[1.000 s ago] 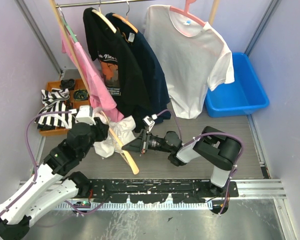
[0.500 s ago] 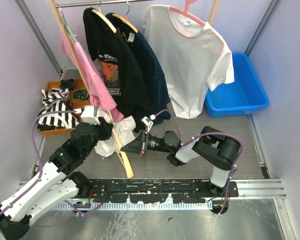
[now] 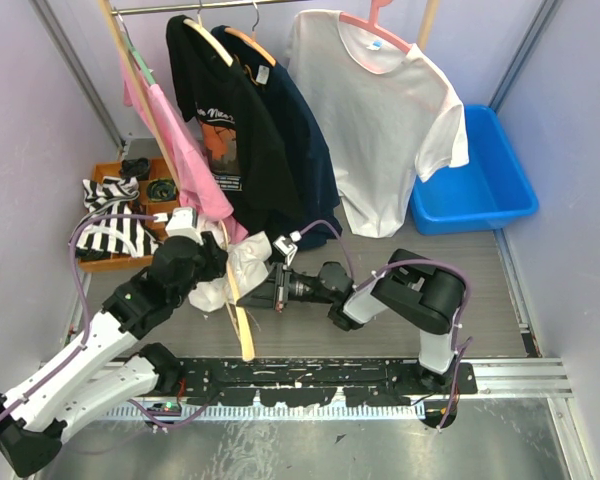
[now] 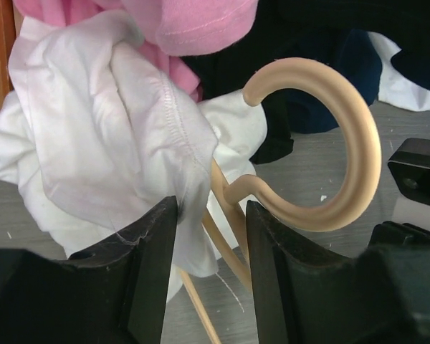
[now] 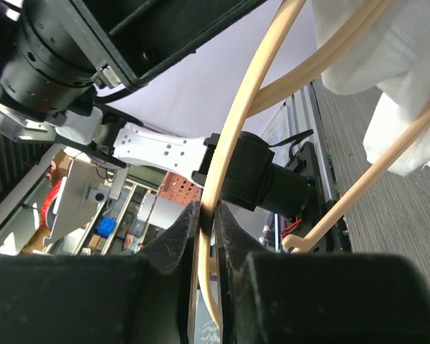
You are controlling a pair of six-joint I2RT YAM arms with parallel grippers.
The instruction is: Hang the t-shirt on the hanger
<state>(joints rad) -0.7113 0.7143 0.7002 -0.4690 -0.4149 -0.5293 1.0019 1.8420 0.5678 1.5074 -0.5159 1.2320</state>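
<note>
The t-shirt (image 3: 242, 262) is a crumpled white heap hanging above the grey floor between the two arms. The hanger (image 3: 238, 322) is light beige, with a hook of the same colour, and slants from the heap toward the arm bases. My left gripper (image 3: 216, 266) is at its upper end. In the left wrist view (image 4: 211, 215) the white cloth (image 4: 107, 122) and the hanger's neck fill the gap between the fingertips, and the round hook (image 4: 358, 143) sticks out beyond. My right gripper (image 3: 252, 297) is shut on a thin hanger arm (image 5: 236, 122), shown in its own view (image 5: 206, 215), with white cloth (image 5: 401, 57) above.
A rail at the back holds a pink shirt (image 3: 170, 140), a black one (image 3: 220, 120), a navy one (image 3: 295, 150) and a white one on a pink hanger (image 3: 380, 120). A blue bin (image 3: 480, 180) stands at the right. An orange tray (image 3: 105, 262) of striped cloth stands at the left.
The hanger has swung: its lower end moved left and nearer the arm bases. My right gripper moved left with it. My left gripper barely moved.
</note>
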